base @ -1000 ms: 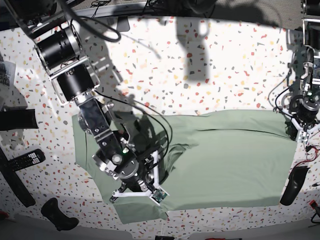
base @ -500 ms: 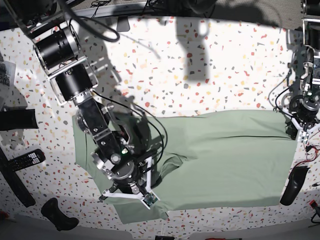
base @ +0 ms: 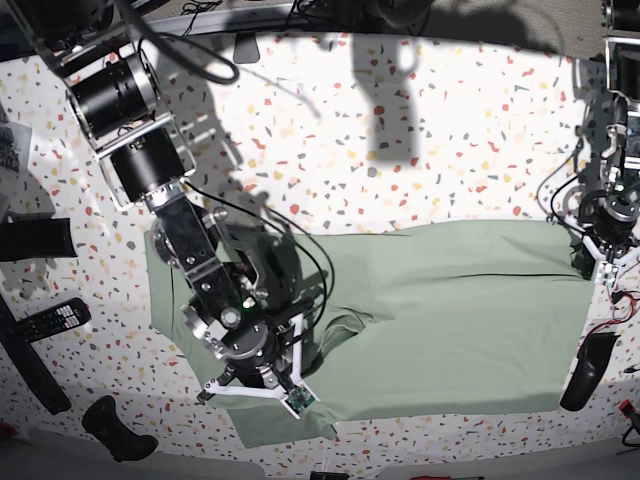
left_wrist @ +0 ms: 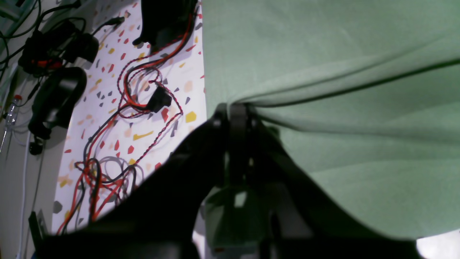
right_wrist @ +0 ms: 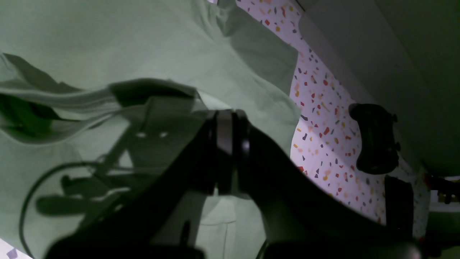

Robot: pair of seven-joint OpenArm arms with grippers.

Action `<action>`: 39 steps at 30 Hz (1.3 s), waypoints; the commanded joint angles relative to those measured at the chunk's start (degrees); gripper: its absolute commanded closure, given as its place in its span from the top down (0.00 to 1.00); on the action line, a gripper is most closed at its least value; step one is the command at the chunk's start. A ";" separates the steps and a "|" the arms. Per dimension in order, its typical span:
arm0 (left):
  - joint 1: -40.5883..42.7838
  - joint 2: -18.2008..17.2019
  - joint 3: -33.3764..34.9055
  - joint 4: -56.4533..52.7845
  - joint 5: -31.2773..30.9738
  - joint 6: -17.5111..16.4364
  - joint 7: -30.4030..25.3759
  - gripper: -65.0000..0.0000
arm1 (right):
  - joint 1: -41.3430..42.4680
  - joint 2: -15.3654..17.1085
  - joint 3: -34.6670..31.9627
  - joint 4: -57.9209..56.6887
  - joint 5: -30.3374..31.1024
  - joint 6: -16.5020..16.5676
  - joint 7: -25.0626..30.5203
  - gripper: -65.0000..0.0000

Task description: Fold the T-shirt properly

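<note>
The T-shirt (base: 450, 320) lies spread across the near half of the speckled counter (base: 420, 150), a wide pale green sheet reaching from the left side of the base view to its right edge. Its surface is mostly flat on the right; toward the left it bunches into raised folds beside the arm there.

The left hand (left_wrist: 233, 111) sits at the shirt's far right corner in the base view (base: 592, 262). In its wrist view the fingers are closed together on the shirt's edge, and a taut crease runs away from the pinch across the cloth (left_wrist: 341, 72).

The right hand (right_wrist: 226, 118) is held high over the bunched part of the shirt, on the left of the base view (base: 262, 375). Its wrist view shows the fingers pressed together with a gathered fold of green cloth (right_wrist: 107, 97) lying right at them, so it appears clamped on the shirt, though the dark fingers hide the exact contact.

Around the shirt: red and black twisted wires (left_wrist: 118, 118) lie on the counter just beside the left hand. A black game controller (right_wrist: 375, 144) rests on the counter beyond the shirt's sleeve, also seen at the lower left of the base view (base: 115, 428). A black remote (base: 50, 320) lies near the left edge, well apart from the shirt's body.
</note>
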 commanded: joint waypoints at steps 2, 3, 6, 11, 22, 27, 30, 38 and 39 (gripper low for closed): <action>-1.22 -1.14 -0.59 0.83 -0.28 0.72 -1.33 0.00 | 2.05 0.00 1.79 -1.40 -0.48 -0.79 4.52 0.29; -1.22 -1.14 -0.59 0.83 -0.28 0.72 -1.33 0.00 | 2.05 0.00 2.78 -2.80 -0.48 -0.79 6.14 0.37; -1.22 -1.14 -0.59 0.83 -0.28 0.72 -1.33 0.00 | 2.05 -0.17 6.64 -7.04 -2.97 -0.81 10.12 0.47; -1.25 -1.14 -0.59 0.83 -0.26 0.72 -1.38 0.00 | 2.05 -0.17 12.81 -9.73 -3.19 -0.81 9.97 0.47; -1.27 -1.14 -0.59 0.83 -0.24 0.72 -6.38 0.20 | 2.19 -0.17 18.45 -9.73 -3.17 -0.76 5.38 0.47; -2.29 -1.14 -0.59 0.83 -0.02 0.72 -6.95 0.23 | 2.19 -0.17 18.45 -9.73 -2.75 -0.74 4.26 0.47; -3.56 -1.14 -0.59 0.83 -0.07 0.72 -6.95 0.23 | 2.19 -0.17 18.45 -9.73 -2.05 -0.59 3.58 0.47; -4.85 -1.16 -0.59 5.09 -1.84 0.76 12.96 0.23 | 2.19 -0.13 18.45 -9.70 0.20 0.59 3.04 0.47; -4.59 -1.20 -0.59 7.06 -3.93 0.87 17.09 0.23 | 2.19 -0.15 18.45 -9.70 0.22 0.59 3.10 0.47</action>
